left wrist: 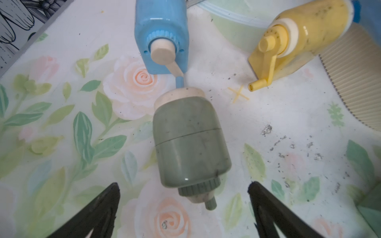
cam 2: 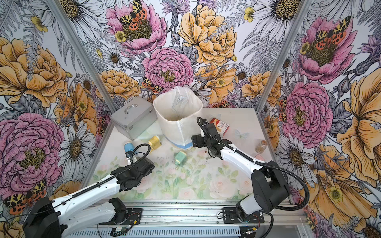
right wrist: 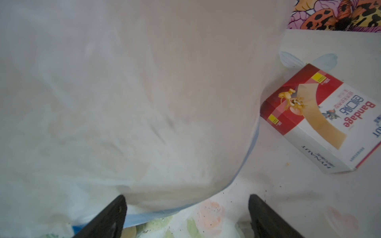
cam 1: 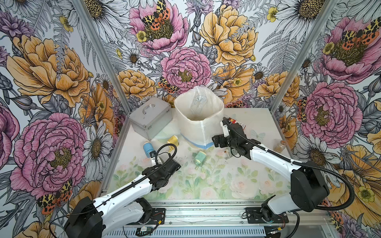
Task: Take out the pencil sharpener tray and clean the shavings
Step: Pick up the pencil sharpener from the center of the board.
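Left wrist view: a grey-green, barrel-shaped plastic pencil sharpener (left wrist: 189, 144) is seen lying on its side at mid-frame on the flower-printed desk (left wrist: 61, 123). It lies just ahead of the left hand (left wrist: 183, 184), whose fingers are spread wide and touch nothing, so that hand is released. A seam is seen round the sharpener's body, but whether the tray is seated inside cannot be told, and no separate tray is made out with certainty in any view. The shavings (left wrist: 292, 152), dark flecks, are scattered over the desk at the right of the frame. A blue plastic sharpener (left wrist: 162, 31) and a yellow plastic sharpener (left wrist: 305, 35) with a crank are seen along the top.

In the right wrist view the right hand (right wrist: 186, 196) is likewise released and empty. It is held just beside the white bag-lined bin (right wrist: 123, 92), with a red-and-white cardboard bandage box (right wrist: 321, 121) at the right.

The cleaning is judged unfinished: the flecks on the desk are not yet gathered into the bin.
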`<move>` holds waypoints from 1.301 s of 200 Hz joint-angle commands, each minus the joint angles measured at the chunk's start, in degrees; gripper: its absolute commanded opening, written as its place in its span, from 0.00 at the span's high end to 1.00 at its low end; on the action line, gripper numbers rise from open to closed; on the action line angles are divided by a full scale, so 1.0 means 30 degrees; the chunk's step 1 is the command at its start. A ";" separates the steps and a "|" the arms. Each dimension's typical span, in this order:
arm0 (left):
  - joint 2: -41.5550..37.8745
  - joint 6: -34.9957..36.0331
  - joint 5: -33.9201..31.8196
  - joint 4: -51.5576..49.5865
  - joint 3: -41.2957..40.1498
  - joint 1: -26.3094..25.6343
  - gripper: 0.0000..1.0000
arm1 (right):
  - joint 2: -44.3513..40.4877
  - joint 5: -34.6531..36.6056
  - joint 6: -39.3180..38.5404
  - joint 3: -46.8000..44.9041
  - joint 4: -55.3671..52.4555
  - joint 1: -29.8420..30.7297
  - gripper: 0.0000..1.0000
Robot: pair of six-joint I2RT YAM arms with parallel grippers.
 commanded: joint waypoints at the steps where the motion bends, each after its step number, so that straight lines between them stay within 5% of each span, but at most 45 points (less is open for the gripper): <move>1: 0.1185 -0.0964 -0.1076 0.1208 0.0369 -0.0432 0.01 | 0.0211 0.0318 -0.0283 0.0714 -0.0118 0.0173 0.06; 37: 0.4107 -0.3646 -0.3282 0.1758 0.0761 -0.0308 0.01 | 0.0270 0.0229 -0.0235 0.1062 -0.0409 0.0332 0.06; 148: 0.7578 -0.2208 -0.3990 0.6449 0.0571 0.2178 0.04 | -0.0486 0.0596 -0.0541 0.1566 -0.1580 0.0575 0.06; 211: 0.8106 -0.1079 -0.4087 0.6606 0.0915 0.2270 0.30 | -0.0249 0.0552 -0.0521 0.2209 -0.1938 0.0770 0.06; 260: 0.7794 -0.0540 -0.3639 0.6582 0.0727 0.2314 0.62 | -0.0533 0.0816 -0.0700 0.2133 -0.2226 0.0891 0.06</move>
